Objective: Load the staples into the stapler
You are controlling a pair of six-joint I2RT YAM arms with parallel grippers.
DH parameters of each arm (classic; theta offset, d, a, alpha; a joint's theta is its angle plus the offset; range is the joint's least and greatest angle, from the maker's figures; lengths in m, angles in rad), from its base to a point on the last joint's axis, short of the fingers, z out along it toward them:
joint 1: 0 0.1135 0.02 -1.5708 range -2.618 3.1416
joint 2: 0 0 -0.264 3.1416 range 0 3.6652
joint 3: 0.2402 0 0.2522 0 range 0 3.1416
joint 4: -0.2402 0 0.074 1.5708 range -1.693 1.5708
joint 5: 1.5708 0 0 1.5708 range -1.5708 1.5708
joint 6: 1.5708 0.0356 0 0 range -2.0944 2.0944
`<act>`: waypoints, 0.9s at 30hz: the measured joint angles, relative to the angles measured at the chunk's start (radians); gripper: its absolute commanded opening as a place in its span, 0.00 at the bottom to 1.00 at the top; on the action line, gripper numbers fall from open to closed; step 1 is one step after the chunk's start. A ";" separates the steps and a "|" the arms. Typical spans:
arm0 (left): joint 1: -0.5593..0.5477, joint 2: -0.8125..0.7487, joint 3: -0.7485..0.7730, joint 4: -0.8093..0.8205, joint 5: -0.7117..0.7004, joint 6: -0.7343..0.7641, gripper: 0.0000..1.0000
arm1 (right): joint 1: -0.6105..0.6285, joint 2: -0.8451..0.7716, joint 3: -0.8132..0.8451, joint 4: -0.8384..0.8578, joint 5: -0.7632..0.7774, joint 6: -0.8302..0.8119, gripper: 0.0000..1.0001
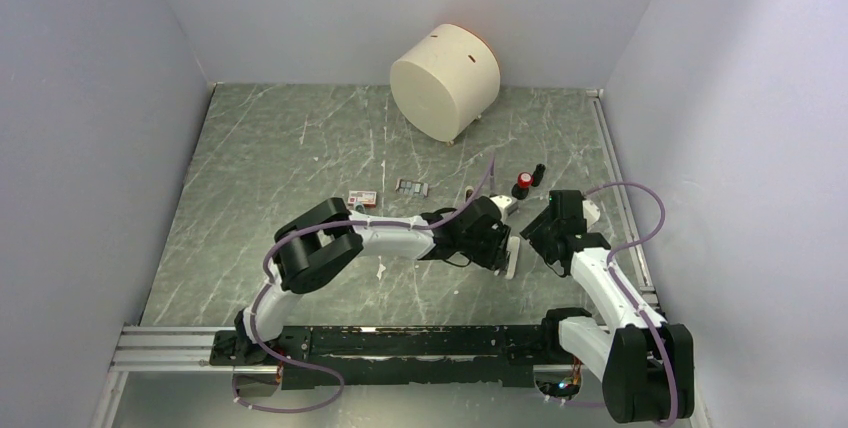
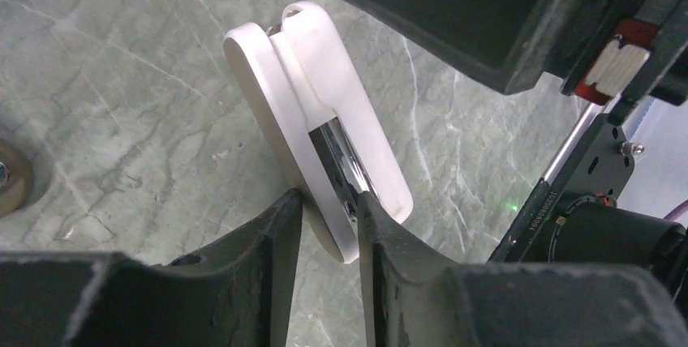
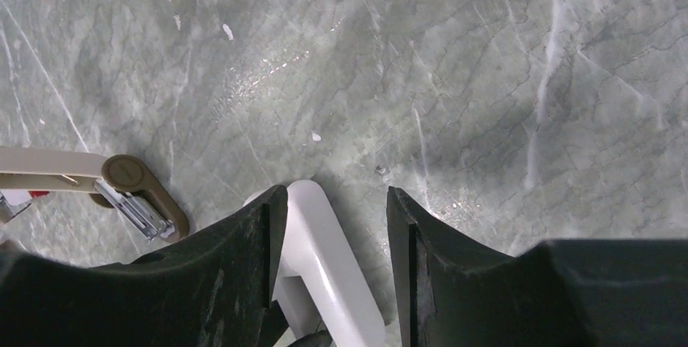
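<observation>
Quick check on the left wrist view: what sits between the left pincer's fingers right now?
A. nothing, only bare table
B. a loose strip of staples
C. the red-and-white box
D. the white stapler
D: in the left wrist view, the near end of the stapler lies between the two dark fingers of the left pincer, one on each side of it.

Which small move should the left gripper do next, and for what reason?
Probably close the left gripper firmly on the stapler: its fingers flank the white body closely at the end where the metal channel shows, but a sure grip is not visible. The staples lie apart on the table.
</observation>
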State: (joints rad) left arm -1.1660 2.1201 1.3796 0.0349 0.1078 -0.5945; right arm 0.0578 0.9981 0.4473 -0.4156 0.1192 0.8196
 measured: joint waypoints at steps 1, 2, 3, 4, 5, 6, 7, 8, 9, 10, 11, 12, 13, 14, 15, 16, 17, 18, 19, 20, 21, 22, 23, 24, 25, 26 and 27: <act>-0.001 0.003 0.008 -0.002 -0.007 0.002 0.32 | 0.000 -0.002 0.000 0.000 0.000 -0.002 0.52; -0.001 0.003 0.011 -0.007 -0.013 0.003 0.28 | 0.000 -0.005 0.000 0.000 0.000 -0.005 0.52; -0.001 0.003 0.014 -0.013 -0.017 0.003 0.25 | 0.000 -0.009 0.000 0.000 0.000 -0.006 0.52; -0.001 0.003 0.016 -0.016 -0.020 0.003 0.21 | -0.001 -0.011 0.000 0.000 0.000 -0.006 0.52; -0.001 0.003 0.016 -0.016 -0.022 0.003 0.18 | -0.001 -0.015 0.000 0.000 0.000 -0.009 0.52; -0.001 0.002 0.016 -0.016 -0.024 0.004 0.14 | -0.001 -0.018 0.000 0.000 0.000 -0.010 0.51; -0.001 0.000 0.015 -0.015 -0.025 0.004 0.11 | -0.001 -0.019 0.000 -0.001 0.000 -0.012 0.51; -0.002 -0.002 0.013 -0.014 -0.029 0.005 0.08 | -0.001 -0.020 0.000 -0.001 0.000 -0.013 0.51; -0.002 -0.005 0.008 -0.013 -0.034 0.005 0.06 | -0.001 -0.021 0.000 -0.002 -0.001 -0.014 0.51; -0.001 -0.010 0.000 -0.010 -0.037 0.004 0.05 | -0.001 -0.021 0.001 -0.002 -0.002 -0.016 0.51; -0.001 -0.014 -0.007 -0.007 -0.038 0.003 0.05 | -0.001 -0.021 0.002 -0.004 -0.005 -0.018 0.51; -0.001 -0.021 -0.019 -0.003 -0.040 0.003 0.05 | -0.001 -0.021 0.003 -0.005 -0.010 -0.020 0.51; -0.001 -0.030 -0.031 -0.002 -0.040 0.003 0.05 | -0.001 -0.021 0.005 -0.006 -0.017 -0.025 0.51; -0.001 -0.039 -0.043 -0.002 -0.040 0.002 0.05 | -0.002 -0.020 0.008 -0.008 -0.026 -0.031 0.51; -0.001 -0.049 -0.057 -0.002 -0.040 0.000 0.05 | -0.002 -0.019 0.011 -0.010 -0.035 -0.038 0.51; -0.001 -0.058 -0.069 -0.002 -0.040 -0.001 0.05 | -0.002 -0.018 0.015 -0.010 -0.047 -0.044 0.51; -0.001 -0.076 -0.092 -0.002 -0.040 -0.003 0.05 | -0.002 -0.016 0.019 -0.010 -0.057 -0.051 0.51; -0.001 -0.080 -0.098 -0.003 -0.040 -0.003 0.05 | -0.002 -0.013 0.024 -0.012 -0.069 -0.062 0.51; -0.001 -0.093 -0.117 0.002 -0.040 -0.003 0.05 | -0.002 -0.010 0.030 -0.013 -0.084 -0.074 0.51; 0.003 -0.115 -0.148 0.006 -0.040 -0.007 0.05 | -0.002 -0.006 0.035 -0.013 -0.100 -0.085 0.51; 0.006 -0.130 -0.169 0.006 -0.039 -0.010 0.05 | -0.003 -0.004 0.039 -0.013 -0.112 -0.094 0.51; 0.011 -0.153 -0.200 0.012 -0.039 -0.014 0.05 | -0.002 -0.002 0.043 -0.014 -0.128 -0.105 0.51; 0.017 -0.180 -0.242 0.023 -0.035 -0.023 0.05 | -0.002 -0.001 0.046 -0.013 -0.145 -0.116 0.51; 0.027 -0.208 -0.284 0.034 -0.031 -0.032 0.05 | -0.003 -0.001 0.047 -0.013 -0.163 -0.127 0.51; 0.039 -0.235 -0.322 0.042 -0.026 -0.042 0.05 | -0.002 -0.001 0.047 -0.012 -0.180 -0.134 0.51; 0.055 -0.267 -0.366 0.052 -0.024 -0.052 0.05 | -0.003 -0.001 0.047 -0.011 -0.196 -0.141 0.51; 0.073 -0.297 -0.403 0.055 -0.025 -0.061 0.05 | -0.002 -0.001 0.047 -0.009 -0.211 -0.146 0.51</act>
State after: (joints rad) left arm -1.0927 1.8233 0.9768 0.0895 0.0830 -0.6556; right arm 0.0555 0.9970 0.4938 -0.4248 -0.0917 0.6739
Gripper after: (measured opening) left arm 0.081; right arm 0.509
